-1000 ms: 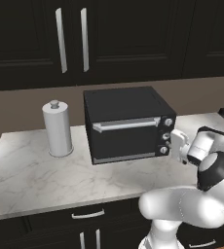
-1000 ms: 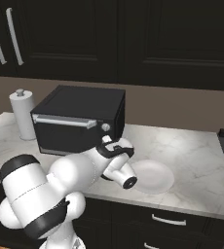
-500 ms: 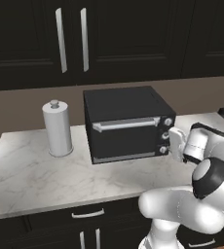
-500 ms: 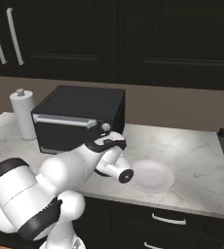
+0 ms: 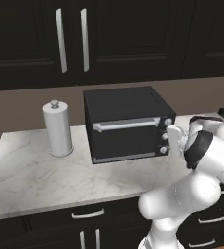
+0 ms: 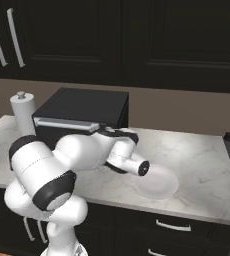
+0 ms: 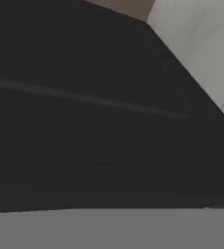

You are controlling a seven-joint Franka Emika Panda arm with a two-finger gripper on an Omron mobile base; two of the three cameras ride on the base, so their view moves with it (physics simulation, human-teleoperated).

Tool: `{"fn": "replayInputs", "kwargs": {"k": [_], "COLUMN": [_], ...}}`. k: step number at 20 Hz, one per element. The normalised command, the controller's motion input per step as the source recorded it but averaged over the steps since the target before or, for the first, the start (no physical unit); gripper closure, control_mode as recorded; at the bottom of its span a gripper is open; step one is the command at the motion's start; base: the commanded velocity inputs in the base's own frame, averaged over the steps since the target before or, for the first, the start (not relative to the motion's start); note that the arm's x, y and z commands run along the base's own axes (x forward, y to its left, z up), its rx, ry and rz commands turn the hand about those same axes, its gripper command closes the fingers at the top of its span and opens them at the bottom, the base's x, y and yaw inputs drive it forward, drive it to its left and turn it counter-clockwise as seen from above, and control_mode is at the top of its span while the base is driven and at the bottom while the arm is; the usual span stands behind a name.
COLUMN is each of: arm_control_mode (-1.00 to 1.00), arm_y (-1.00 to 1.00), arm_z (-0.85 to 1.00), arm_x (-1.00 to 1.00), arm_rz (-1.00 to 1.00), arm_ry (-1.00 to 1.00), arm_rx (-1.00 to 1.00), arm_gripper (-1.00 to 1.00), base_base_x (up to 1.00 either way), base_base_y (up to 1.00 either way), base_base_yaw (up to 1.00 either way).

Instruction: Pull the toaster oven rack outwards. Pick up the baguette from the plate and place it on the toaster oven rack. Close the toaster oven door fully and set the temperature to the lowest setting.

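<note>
The toaster oven (image 5: 126,124) sits on the marble counter (image 5: 41,175), door shut. A white canister (image 5: 58,129) stands to its left, the plate (image 6: 156,184) to its right. The claw (image 5: 175,138), wide open, hovers at the knobs.

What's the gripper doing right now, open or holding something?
Gripper: at the knob column on the toaster oven; whether it is open or shut cannot be told from these views.

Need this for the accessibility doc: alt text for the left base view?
A black toaster oven sits on a marble counter with its door shut, and the white robot arm reaches its hand to the knob column on the oven's front right. A white cylindrical canister stands left of the oven.
</note>
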Motion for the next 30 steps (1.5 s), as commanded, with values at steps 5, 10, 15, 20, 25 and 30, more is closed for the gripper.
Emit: {"fn": "replayInputs", "kwargs": {"k": [5, 10, 15, 20, 25, 30], "arm_control_mode": [-1.0, -1.0, -1.0, -1.0, -1.0, -1.0], "arm_y": [0.0, 0.07, 0.27, 0.26, 0.25, 0.4], "arm_z": [0.21, 0.12, 0.07, 0.15, 0.16, 0.14], "arm_x": [0.38, 0.01, 0.0, 0.0, 0.0, -0.13], "arm_rz": [-0.03, -0.03, -0.03, -0.01, -0.03, -0.08], "arm_ry": [0.01, 0.0, -0.05, -0.14, -0.39, -0.64], "arm_rx": [-0.03, -0.07, -0.07, -0.14, -0.35, -0.51], "arm_gripper": [1.0, 1.0, 1.0, 1.0, 1.0, 1.0], "base_base_x": [0.0, 0.0, 0.0, 0.0, 0.0, 0.0], "base_base_y": [0.0, 0.0, 0.0, 0.0, 0.0, 0.0], "base_base_yaw": [0.0, 0.0, 0.0, 0.0, 0.0, 0.0]}}
